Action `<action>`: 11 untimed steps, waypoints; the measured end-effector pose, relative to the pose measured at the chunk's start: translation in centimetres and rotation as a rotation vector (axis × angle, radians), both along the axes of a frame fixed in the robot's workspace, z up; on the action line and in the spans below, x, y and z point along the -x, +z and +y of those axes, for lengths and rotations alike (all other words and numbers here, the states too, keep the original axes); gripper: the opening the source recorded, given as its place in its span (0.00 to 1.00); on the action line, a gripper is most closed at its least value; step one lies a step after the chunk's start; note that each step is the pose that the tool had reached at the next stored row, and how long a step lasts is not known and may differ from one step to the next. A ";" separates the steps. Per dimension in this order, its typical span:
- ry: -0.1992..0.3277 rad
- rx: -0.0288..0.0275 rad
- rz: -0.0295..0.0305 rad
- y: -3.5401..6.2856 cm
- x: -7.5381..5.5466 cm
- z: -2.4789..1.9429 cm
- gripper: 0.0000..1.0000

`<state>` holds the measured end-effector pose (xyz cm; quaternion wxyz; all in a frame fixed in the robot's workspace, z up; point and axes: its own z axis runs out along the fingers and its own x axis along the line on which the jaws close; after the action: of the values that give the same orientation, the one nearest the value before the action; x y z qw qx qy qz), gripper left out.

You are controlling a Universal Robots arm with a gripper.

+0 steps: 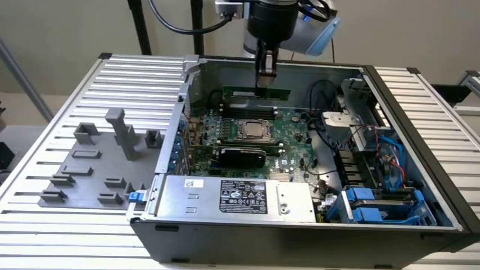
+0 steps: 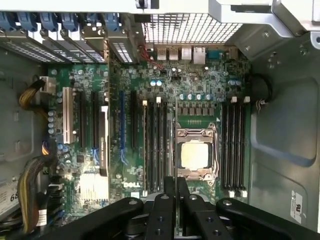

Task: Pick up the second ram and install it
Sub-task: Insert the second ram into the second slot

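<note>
**Robot gripper holding a memory stick over an open computer**

In the exterior view, an open computer case (image 1: pixel 300 243) lies on a slatted metal table (image 1: pixel 67 242), its inside facing up. The green motherboard (image 1: pixel 291 134) covers the case floor, with the square metal processor socket (image 1: pixel 253 130) near its middle.

The black gripper (image 1: pixel 263 84) hangs straight down from the arm at 12 o'clock from the socket. Its fingers are clenched on the top edge of the second ram (image 1: pixel 241 93), a long, thin green stick. The stick stands on edge, level, and runs across the far end of the board, near the back wall of the case. Its lower edge is clear of the board.

At 6 o'clock from the socket sits a grey power supply (image 1: pixel 232 197) with a black label. At 4 o'clock are blue drive caddies (image 1: pixel 372 203). Outside the case, at 9 o'clock, a grey fixture plate (image 1: pixel 82 169) with raised blocks rests on the table.

The wrist view looks down past the gripper (image 2: pixel 176 183), whose two fingers sit pressed close together. Below lie the motherboard (image 2: pixel 200 80), the processor socket (image 2: pixel 196 154), and black memory slots (image 2: pixel 235 145) on both sides of the socket.
</note>
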<state>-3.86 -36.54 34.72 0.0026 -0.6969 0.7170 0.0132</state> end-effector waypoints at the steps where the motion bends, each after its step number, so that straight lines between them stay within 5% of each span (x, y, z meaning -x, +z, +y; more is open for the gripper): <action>1: 0.000 0.0000 0.0000 -0.18 -0.1 0.17 0.00; 11: 0.000 0.0030 -0.0008 -0.45 -0.1 0.29 0.00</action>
<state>-3.76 -36.26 34.26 0.0019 -0.6969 0.7170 0.0118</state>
